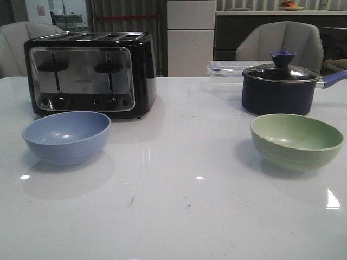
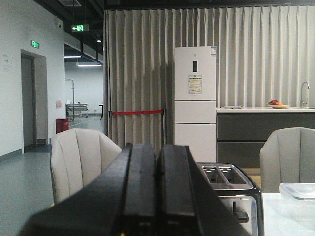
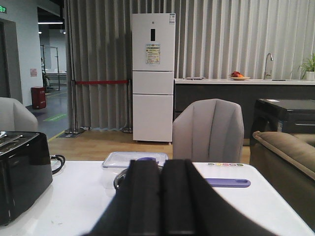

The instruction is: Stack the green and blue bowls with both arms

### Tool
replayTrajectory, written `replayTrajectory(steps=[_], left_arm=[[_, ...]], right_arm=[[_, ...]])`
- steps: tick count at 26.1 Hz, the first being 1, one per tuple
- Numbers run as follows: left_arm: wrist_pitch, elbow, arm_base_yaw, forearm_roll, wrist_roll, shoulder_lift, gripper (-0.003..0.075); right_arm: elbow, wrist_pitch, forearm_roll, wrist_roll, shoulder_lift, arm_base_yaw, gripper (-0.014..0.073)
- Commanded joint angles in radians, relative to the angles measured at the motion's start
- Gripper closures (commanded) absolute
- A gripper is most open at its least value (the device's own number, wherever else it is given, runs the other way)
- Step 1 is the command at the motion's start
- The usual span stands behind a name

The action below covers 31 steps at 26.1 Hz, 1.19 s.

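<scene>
The periwinkle blue bowl (image 1: 67, 136) sits upright on the white table at the front left, just before the toaster. The pale sage green bowl (image 1: 296, 141) sits upright at the front right, before the saucepan. Both bowls are empty and far apart. Neither arm shows in the front view. My left gripper (image 2: 157, 150) is nearly shut and empty, its fingers close together, pointing level over the toaster's side. My right gripper (image 3: 162, 164) is nearly shut and empty, pointing level toward the saucepan. No bowl shows in either wrist view.
A black and chrome toaster (image 1: 89, 73) stands back left. A dark navy lidded saucepan (image 1: 279, 86) with a handle pointing right stands back right, a clear plastic container (image 1: 227, 69) behind it. Grey chairs stand beyond the table's far edge.
</scene>
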Motion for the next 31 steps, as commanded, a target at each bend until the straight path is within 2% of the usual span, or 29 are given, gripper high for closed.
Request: replayTrajectory(steps=[1,5,10,17,19,20,22,24,26,31], left_arm=[[0.076,-0.139,-0.002,0.004,-0.008,0.109,0.0627],[0.265,-0.227,-0.002,0.004,-0.008,0.252,0.0627],[0.356,-0.216,-0.002,0.004,-0.008,0.390,0.0627],[0.426,-0.216,-0.002,0.004,-0.008,0.519,0.0627],[0.426,-0.216,-0.002,0.004,-0.008,0.535,0.0619],[0.426,-0.216,-0.002,0.004,-0.008,0.542,0.0596],[0.424,-0.216,-0.002,0.004,-0.008,0.548,0.0477],[0.417,-0.216,-0.002,0.004,-0.008,0.548,0.0282],[0.413,-0.216,-0.002,0.004,-0.008,0.549,0.0167],[0.413,-0.216,-0.002,0.004,-0.008,0.550,0.0161]], right_arm=[[-0.148,0.066,-0.006,-0.006,0.117,-0.009,0.0538],[-0.248,0.251,-0.006,-0.006,0.281,-0.009,0.0538],[-0.249,0.396,-0.006,-0.006,0.454,-0.009,0.0538],[-0.249,0.477,-0.007,-0.006,0.643,-0.009,0.0538],[-0.249,0.482,-0.007,-0.006,0.686,-0.009,0.0510],[-0.249,0.482,-0.007,-0.006,0.700,-0.009,0.0468],[-0.249,0.473,-0.007,-0.006,0.733,-0.009,0.0277],[-0.249,0.443,-0.007,-0.006,0.772,-0.009,0.0083],[-0.255,0.421,-0.006,-0.006,0.816,-0.009,-0.0029],[-0.345,0.399,0.040,-0.006,0.982,-0.009,-0.0008]])
